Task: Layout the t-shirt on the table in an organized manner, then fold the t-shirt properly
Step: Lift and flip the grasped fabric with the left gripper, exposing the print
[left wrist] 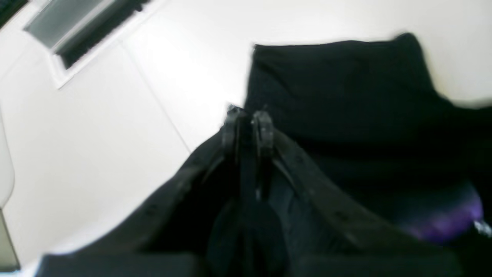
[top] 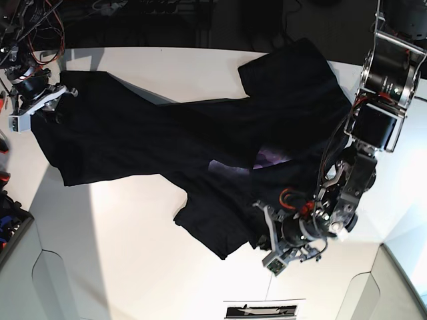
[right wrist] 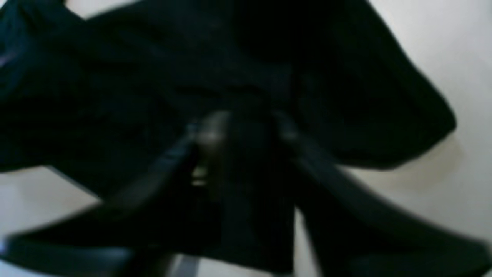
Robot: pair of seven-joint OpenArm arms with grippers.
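Note:
The black t-shirt lies stretched across the white table, with its purple neck label near the middle right. My left gripper is at the shirt's near right part. In the left wrist view its fingers stand close together with black fabric pinched between them, and the label is a purple blur. My right gripper holds the shirt's far left end. The right wrist view is blurred: that gripper has dark cloth bunched between its jaws.
A dark rectangular slot sits in the table's near edge, also in the left wrist view. Cables and electronics crowd the top left corner. A dark bin with coloured items is at the left edge. A thin seam crosses the tabletop.

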